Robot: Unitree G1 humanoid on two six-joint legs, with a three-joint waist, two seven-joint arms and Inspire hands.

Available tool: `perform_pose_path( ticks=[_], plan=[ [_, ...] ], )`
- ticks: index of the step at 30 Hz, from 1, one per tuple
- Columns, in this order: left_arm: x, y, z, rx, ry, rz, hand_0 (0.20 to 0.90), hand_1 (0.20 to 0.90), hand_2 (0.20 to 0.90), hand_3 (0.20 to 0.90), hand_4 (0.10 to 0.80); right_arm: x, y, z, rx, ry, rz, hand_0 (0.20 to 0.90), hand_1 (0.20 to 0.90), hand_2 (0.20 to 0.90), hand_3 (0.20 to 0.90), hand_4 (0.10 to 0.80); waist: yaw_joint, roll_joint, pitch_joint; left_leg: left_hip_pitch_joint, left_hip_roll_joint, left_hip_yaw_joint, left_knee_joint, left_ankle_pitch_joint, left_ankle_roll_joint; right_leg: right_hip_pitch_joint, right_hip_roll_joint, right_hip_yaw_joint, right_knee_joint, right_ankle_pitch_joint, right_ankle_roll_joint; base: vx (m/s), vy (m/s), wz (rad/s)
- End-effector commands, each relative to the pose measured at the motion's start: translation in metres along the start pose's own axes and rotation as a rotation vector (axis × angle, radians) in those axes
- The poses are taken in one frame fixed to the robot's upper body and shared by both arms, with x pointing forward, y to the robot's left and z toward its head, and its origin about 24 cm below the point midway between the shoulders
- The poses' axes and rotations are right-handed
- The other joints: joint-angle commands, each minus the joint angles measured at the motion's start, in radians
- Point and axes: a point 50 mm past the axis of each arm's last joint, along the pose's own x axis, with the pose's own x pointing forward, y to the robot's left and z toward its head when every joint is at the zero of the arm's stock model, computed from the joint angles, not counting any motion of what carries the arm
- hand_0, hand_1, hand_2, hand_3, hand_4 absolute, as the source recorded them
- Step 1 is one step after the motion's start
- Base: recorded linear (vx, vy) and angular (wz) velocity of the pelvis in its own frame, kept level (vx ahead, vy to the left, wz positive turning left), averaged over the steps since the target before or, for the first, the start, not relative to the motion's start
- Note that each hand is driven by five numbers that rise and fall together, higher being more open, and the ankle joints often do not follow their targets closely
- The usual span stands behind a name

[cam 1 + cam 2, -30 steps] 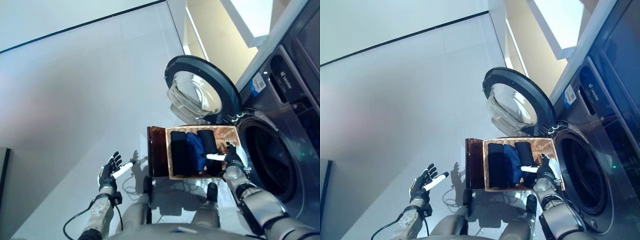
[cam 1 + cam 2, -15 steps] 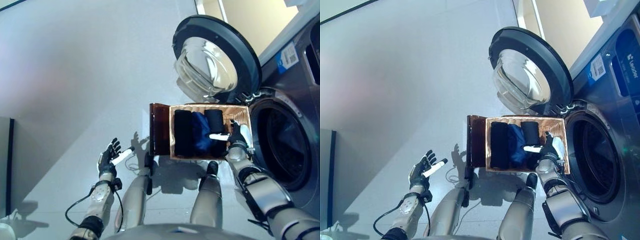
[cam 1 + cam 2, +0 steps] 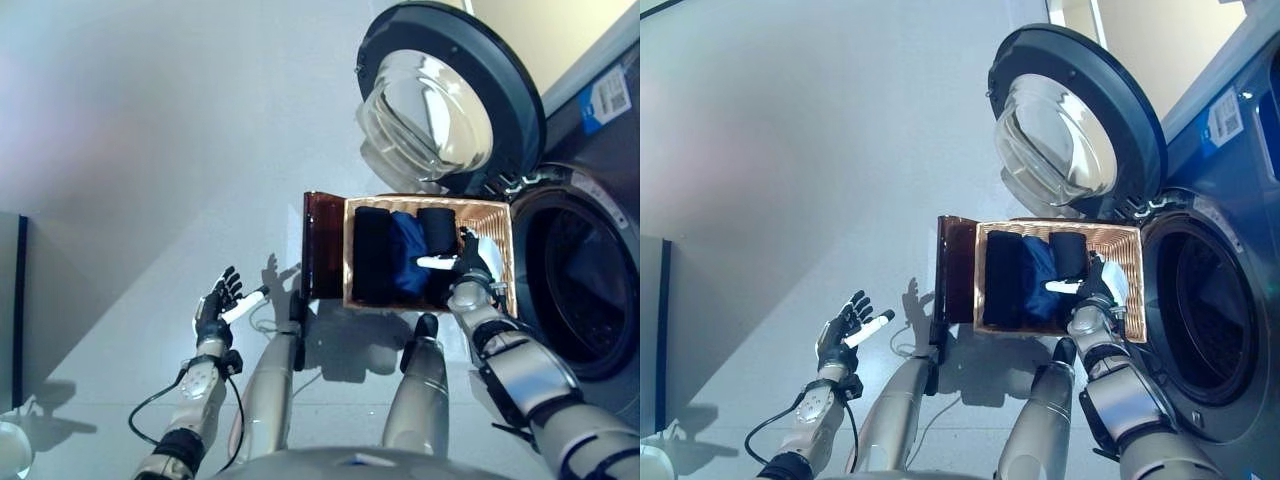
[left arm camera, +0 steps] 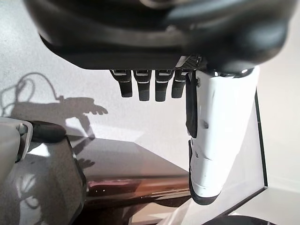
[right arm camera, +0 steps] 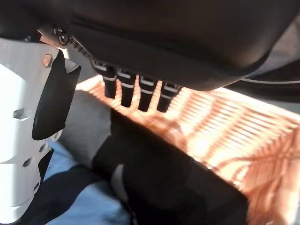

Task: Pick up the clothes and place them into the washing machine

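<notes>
The clothes (image 3: 398,252), rolled black and blue, lie in the wicker basket (image 3: 494,222) beside the washing machine (image 3: 1200,320), its door (image 3: 1077,120) swung open. My right hand (image 3: 466,264) hovers over the nearest black roll (image 5: 178,183), fingers straight, gripping nothing. I judge the reach underway; next I must lower and close on that roll. My left hand (image 3: 217,305) hangs open aside.

My right hand (image 3: 1092,292) covers part of the black garment (image 3: 1069,256) in the basket (image 3: 1132,290); the washing machine (image 3: 590,300) (drum interior dark) runs off frame.
</notes>
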Motion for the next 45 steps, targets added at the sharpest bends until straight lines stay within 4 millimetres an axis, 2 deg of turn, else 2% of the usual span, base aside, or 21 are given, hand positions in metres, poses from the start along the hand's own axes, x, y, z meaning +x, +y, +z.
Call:
perform_pose_path(
  ticks=[1,11,20,29,34,35,36,37,38,45],
  plan=[
    [0.002,0.015,0.026,0.029,-0.134,0.032,0.9,0.9,0.9,0.9,0.8,0.007,-0.01,0.022,0.025,-0.069,-0.072,0.9,0.9,0.9,0.9,0.8,0.027,-0.01,-0.037,0.012,0.016,-0.003,0.115,-0.13,-0.032,-0.016,-0.01,0.019,-0.04,0.131,-0.04,0.0,0.0,0.0],
    [0.001,0.011,0.035,0.032,-0.181,0.0,0.9,0.9,0.9,0.9,0.8,0.008,-0.016,0.013,-0.024,-0.025,-0.1,0.9,0.9,0.9,0.9,0.8,0.039,0.008,-0.038,-0.041,0.006,-0.005,0.147,-0.133,-0.024,-0.053,-0.018,0.028,-0.018,0.129,-0.043,-0.007,0.02,0.06],
    [0.0,0.017,0.029,0.051,-0.154,0.03,0.9,0.9,0.9,0.9,0.8,0.01,-0.028,0.001,-0.008,0.008,-0.143,0.9,0.9,0.9,0.9,0.8,0.028,0.0,-0.047,-0.047,0.008,0.0,0.149,-0.137,-0.024,-0.073,-0.01,0.045,-0.011,0.126,-0.042,0.0,0.0,-0.02],
    [-0.001,0.017,0.038,0.047,-0.193,0.012,0.9,0.9,0.9,0.9,0.8,0.013,-0.032,0.007,-0.007,-0.02,-0.14,0.9,0.9,0.9,0.9,0.8,0.026,0.009,-0.047,-0.128,0.002,-0.004,0.243,-0.162,-0.019,-0.143,-0.01,0.074,0.067,0.1,-0.051,-0.032,-0.001,0.03],
    [-0.003,0.022,0.037,0.044,-0.19,0.023,0.9,0.9,0.9,0.9,0.8,0.012,-0.027,0.01,0.006,-0.024,-0.116,0.9,0.9,0.9,0.9,0.8,0.036,0.015,-0.051,-0.154,0.001,-0.001,0.273,-0.173,-0.015,-0.169,-0.012,0.083,0.094,0.088,-0.054,-0.006,0.01,0.04],
    [-0.004,0.022,0.037,0.044,-0.191,0.024,0.9,0.9,0.9,0.9,0.8,0.012,-0.026,0.011,0.009,-0.025,-0.114,0.705,0.705,0.705,0.705,0.661,0.038,0.016,-0.051,-0.158,0.001,0.0,0.276,-0.173,-0.014,-0.173,-0.012,0.083,0.098,0.087,-0.054,0.0,0.0,0.0],
    [-0.004,0.022,0.038,0.042,-0.196,0.022,0.9,0.9,0.9,0.9,0.8,0.011,-0.025,0.012,0.011,-0.023,-0.106,0.598,0.598,0.598,0.598,0.584,0.041,0.018,-0.051,-0.163,-0.001,-0.001,0.28,-0.174,-0.013,-0.177,-0.012,0.084,0.102,0.086,-0.055,0.0,0.0,0.0],
    [-0.004,0.022,0.038,0.042,-0.196,0.022,0.9,0.9,0.9,0.9,0.8,0.011,-0.025,0.012,0.011,-0.023,-0.106,0.461,0.461,0.461,0.461,0.486,0.041,0.018,-0.051,-0.164,-0.001,-0.001,0.28,-0.174,-0.013,-0.177,-0.012,0.085,0.102,0.086,-0.054,0.0,0.0,0.0],
    [-0.005,0.022,0.038,0.043,-0.197,0.017,0.9,0.9,0.9,0.9,0.8,0.011,-0.024,0.009,0.011,-0.007,-0.1,0.2,0.2,0.2,0.2,0.3,0.046,0.022,-0.053,-0.172,-0.006,-0.002,0.287,-0.173,-0.011,-0.184,-0.016,0.086,0.11,0.084,-0.054,0.0,0.0,0.0],
    [-0.005,0.024,0.035,0.055,-0.182,0.014,0.9,0.9,0.9,0.9,0.8,0.009,-0.018,0.008,0.028,0.007,-0.081,0.2,0.2,0.2,0.2,0.3,0.053,0.022,-0.061,-0.177,-0.008,-0.003,0.292,-0.176,-0.008,-0.191,-0.019,0.092,0.119,0.079,-0.055,0.0,0.0,0.0]
  ],
)
